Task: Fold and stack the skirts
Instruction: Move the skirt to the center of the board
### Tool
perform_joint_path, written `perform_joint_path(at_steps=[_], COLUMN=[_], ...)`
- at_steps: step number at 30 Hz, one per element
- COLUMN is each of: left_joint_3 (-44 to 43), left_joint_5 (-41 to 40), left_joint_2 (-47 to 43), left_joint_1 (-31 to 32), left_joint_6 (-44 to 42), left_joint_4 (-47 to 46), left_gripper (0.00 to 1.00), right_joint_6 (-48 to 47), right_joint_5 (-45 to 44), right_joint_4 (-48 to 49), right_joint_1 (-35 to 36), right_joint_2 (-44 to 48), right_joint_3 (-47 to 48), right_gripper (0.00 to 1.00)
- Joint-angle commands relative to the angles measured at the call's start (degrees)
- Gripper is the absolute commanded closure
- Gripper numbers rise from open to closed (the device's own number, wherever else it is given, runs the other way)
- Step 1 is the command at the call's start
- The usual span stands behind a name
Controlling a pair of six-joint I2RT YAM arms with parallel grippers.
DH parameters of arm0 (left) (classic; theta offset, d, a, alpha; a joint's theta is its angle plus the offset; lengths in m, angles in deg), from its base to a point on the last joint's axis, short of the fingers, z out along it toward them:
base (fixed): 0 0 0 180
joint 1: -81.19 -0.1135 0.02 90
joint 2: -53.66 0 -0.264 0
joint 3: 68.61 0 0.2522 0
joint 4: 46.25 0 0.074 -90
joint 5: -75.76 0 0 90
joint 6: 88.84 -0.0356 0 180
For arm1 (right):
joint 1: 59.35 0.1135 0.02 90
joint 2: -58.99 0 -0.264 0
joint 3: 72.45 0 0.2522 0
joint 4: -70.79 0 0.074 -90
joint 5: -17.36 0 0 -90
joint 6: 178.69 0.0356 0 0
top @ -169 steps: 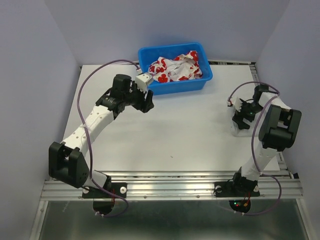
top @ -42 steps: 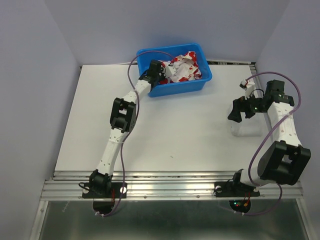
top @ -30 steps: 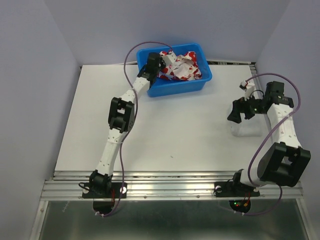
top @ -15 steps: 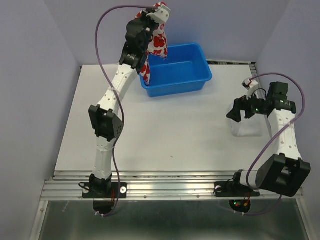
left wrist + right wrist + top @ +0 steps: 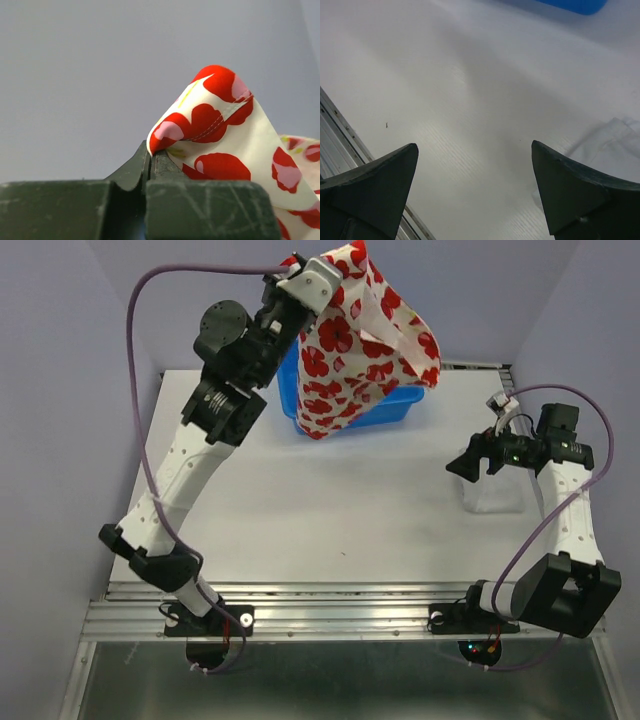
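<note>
Overhead, flowered skirt (image 5: 365, 340) pinched in left tool (image 5: 150, 159) (hanging below it)

The middle of the table (image 5: 330, 500) lies open; the hanging flowered skirt (image 5: 360, 350) curtains the blue tub (image 5: 398, 406) at the far edge.

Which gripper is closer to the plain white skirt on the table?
Right. The right gripper, open, hovers just beside the plain white skirt; the left gripper is far off, raised high, shut on the flowered skirt.
</note>
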Motion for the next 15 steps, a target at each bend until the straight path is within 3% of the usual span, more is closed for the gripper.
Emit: perform_joint_path(at_steps=[1,5,9,15], left_joint_3=[11.56,36.21,52.23,63.7], left_joint_5=[0.58,11.03,19.29,28.69], left_joint_2=[-9.36,-18.33,-23.08,-18.28], left_joint_1=[1.64,1.82,1.82,-0.1], left_joint_6=[11.63,17.18,19.39,16.05], left_joint_4=[7.74,9.59,9.42,9.5], left_gripper=[1.0,1.0,1.0,1.0], right_joint_6=[-4.33,-10.3,-14.08,-19.0], right_joint_5=[4.02,1.92,-0.72,-3.8], right_joint_4=[-3.09,-7.58,-10.13,-14.86], right_joint_1=[0.24,0.24,0.24,0.24], right_joint_2=[1.94,2.46,3.34,2.2], right_joint_3=[-1.15,-2.55,-4.83,-7.04], right_gripper=[0.01,0.02,0.03,0.05])
